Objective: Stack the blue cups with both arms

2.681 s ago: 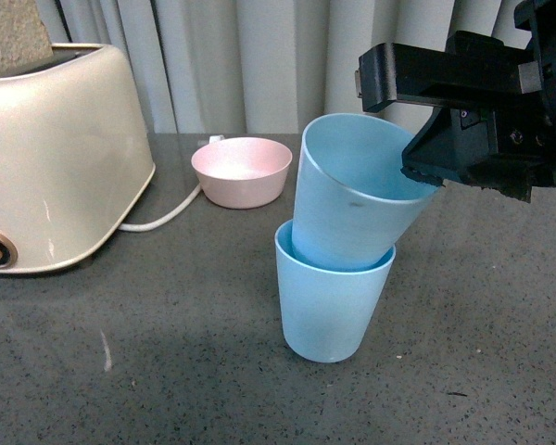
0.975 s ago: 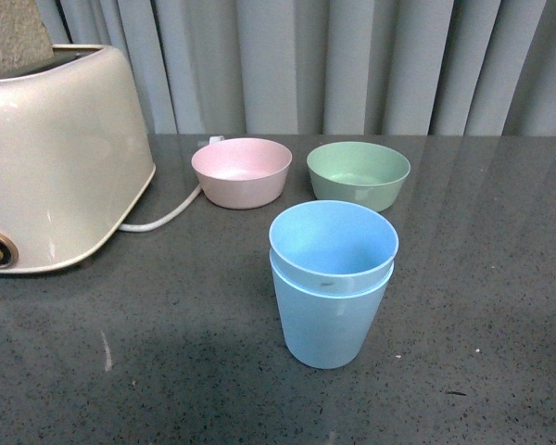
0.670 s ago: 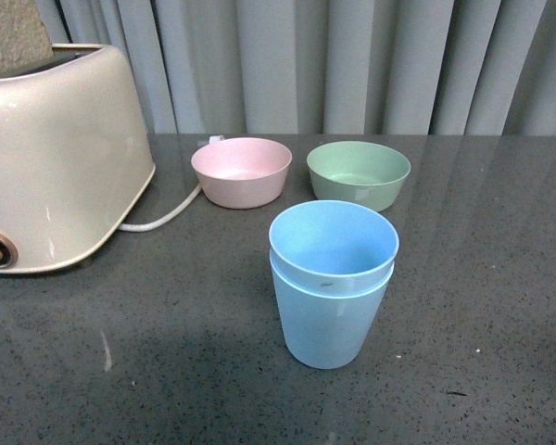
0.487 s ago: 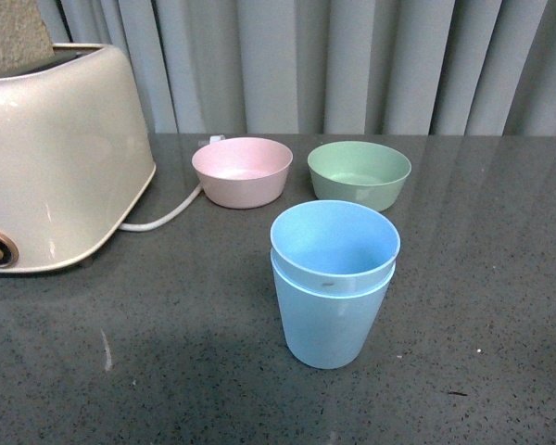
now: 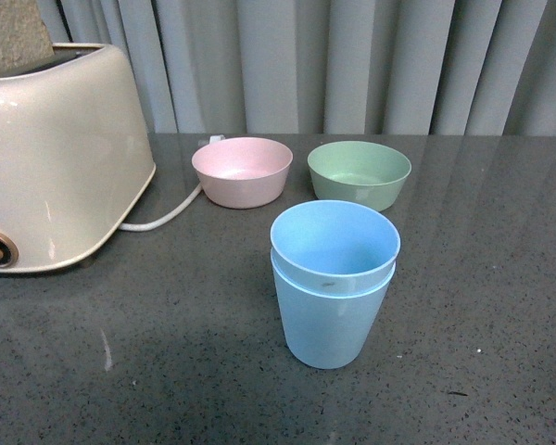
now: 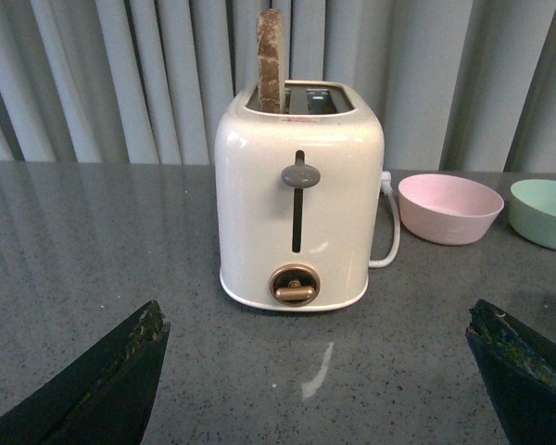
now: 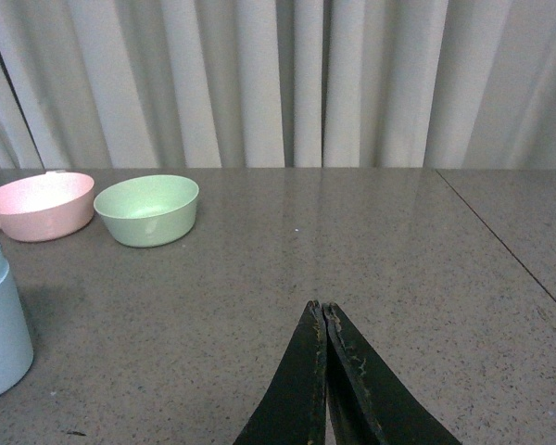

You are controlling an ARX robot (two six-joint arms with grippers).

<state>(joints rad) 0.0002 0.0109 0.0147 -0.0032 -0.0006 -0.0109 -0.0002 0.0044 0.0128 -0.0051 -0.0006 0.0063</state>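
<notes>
1. The 2 blue cups point(image 5: 334, 283) stand nested and upright on the dark speckled table point(image 5: 482, 306), near the front edge and slightly right of centre, with the inner cup's rim sitting just above the outer one's. By this look the stack is done.
2. Neither arm touches the cups. The left gripper point(image 6: 320, 371) is spread wide with nothing between its fingers, facing the cream toaster point(image 6: 299, 199). The right gripper point(image 7: 322, 371) has its fingers pressed together on nothing, well right of the cups point(image 7: 0, 320).
3. Handling, as a judgement: thin matte plastic, so light, fairly stiff and not fragile, though easy to tip. A hold on the rim or upper wall looks best, and lifting the inner cup may drag the outer one along.
4. The pink bowl point(image 5: 242, 171) and green bowl point(image 5: 359, 173) sit farther back, apart from the cups.
5. Hidden or unclear: both arms are out of the front view; the cups are cut off at the edge of the right wrist view; the inner cup's lower body is concealed, so how deep it seats cannot be told.
</notes>
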